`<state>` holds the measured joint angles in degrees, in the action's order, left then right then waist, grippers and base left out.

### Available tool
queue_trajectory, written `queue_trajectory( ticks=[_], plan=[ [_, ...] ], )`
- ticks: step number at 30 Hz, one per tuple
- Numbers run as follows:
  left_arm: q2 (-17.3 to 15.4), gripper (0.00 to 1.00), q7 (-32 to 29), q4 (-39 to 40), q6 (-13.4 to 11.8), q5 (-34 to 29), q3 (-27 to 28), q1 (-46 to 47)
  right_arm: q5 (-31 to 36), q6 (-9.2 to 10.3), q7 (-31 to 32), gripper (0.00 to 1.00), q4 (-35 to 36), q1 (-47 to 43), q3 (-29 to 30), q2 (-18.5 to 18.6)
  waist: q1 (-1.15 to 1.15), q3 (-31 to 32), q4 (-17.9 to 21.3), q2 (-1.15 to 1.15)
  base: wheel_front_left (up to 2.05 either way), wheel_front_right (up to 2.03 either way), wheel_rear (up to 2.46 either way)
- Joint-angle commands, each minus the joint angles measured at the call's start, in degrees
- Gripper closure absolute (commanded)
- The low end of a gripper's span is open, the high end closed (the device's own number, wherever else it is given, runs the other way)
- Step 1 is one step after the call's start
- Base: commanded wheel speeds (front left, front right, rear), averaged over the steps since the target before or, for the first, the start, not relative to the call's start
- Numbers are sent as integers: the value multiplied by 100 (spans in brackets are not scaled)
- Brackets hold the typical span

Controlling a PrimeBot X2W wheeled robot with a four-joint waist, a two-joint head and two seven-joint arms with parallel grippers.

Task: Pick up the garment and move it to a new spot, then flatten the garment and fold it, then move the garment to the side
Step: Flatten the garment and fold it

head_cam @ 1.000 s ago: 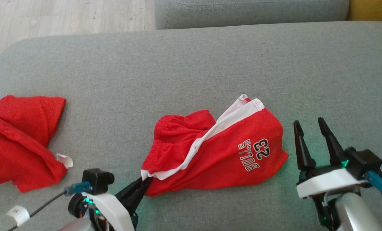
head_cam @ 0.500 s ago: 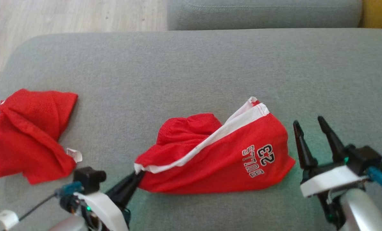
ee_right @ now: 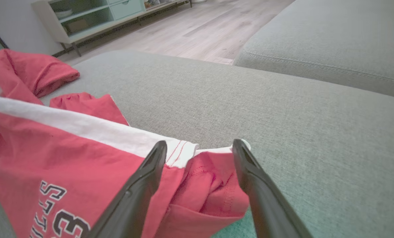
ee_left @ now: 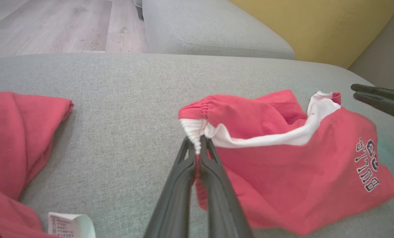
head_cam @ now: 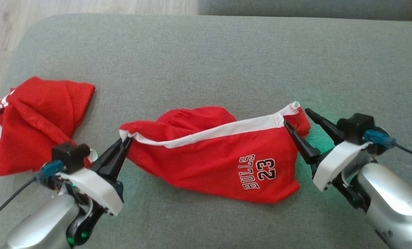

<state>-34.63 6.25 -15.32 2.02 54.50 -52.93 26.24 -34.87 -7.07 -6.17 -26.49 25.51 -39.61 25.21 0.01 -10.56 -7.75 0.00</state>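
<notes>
The grey cushion (head_cam: 206, 52) is carrying everything in play. The garment (head_cam: 209, 155), a pair of red shorts with a white side stripe and a "BULLS 23" print, is lying across the middle of that cushion, toward its near edge. It is bunching and creasing along its length, so it is not looking flattened or folded. A second red garment (head_cam: 36, 117) is sitting in a heap at the cushion's left end, well apart from the shorts, with 1 white care label (ee_left: 69, 224) poking out beside it. Over the cushion's right half, the right gripper (head_cam: 295, 117) is standing with its 2 fingers spread wide. They are straddling the leg hem at the right end of the stripe without pinching it, as the right wrist view (ee_right: 200, 147) is showing plainly. Over the cushion's left half, the left gripper (head_cam: 124, 143) is pressing its 2 fingers tight together on the gathered left end of the stripe (ee_left: 193, 142). Whether that end is lifting off the cushion cannot be told. Judging by this, the task is sitting in its 1st stage: 1 grasp is made and the other is waiting to close. The lift, the move to a new spot, the flattening, the fold and the shift to the side are all remaining.
</notes>
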Motion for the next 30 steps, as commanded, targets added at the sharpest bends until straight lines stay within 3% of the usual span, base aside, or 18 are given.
queue_trajectory(
  ticks=[1,9,18,19,20,21,22,30],
  plan=[
    [-121,100,121,74,29,46,327,336,-83,-42,-26,0,82,325,-418,267,-1,-40,-33,0,0,0,0],
    [-82,100,116,116,177,98,321,462,-515,-42,-150,0,-177,930,-1383,472,-1,-107,-101,0,0,0,0],
    [-24,100,146,147,240,147,316,528,-1194,-42,-216,0,-768,1436,-2265,322,-1,-110,-170,0,0,0,0],
    [-11,100,175,146,236,154,328,528,-1252,-42,-241,8,-823,1480,-2352,311,-1,-106,-181,0,0,0,0],
    [1,100,180,140,237,163,329,529,-1313,-42,-266,33,-872,1519,-2436,303,-1,-102,-192,0,0,0,0],
    [13,100,185,126,225,182,340,526,-1381,-42,-289,83,-901,1549,-2523,293,-1,-97,-202,0,0,0,0],
    [24,100,177,113,216,207,347,522,-1484,-42,-296,100,-930,1564,-2598,284,-1,-91,-209,0,0,0,0],
    [10,100,145,123,148,232,352,523,-1877,-42,-692,100,-986,1782,-3003,376,-1,-35,-154,0,0,0,0]
  ],
)
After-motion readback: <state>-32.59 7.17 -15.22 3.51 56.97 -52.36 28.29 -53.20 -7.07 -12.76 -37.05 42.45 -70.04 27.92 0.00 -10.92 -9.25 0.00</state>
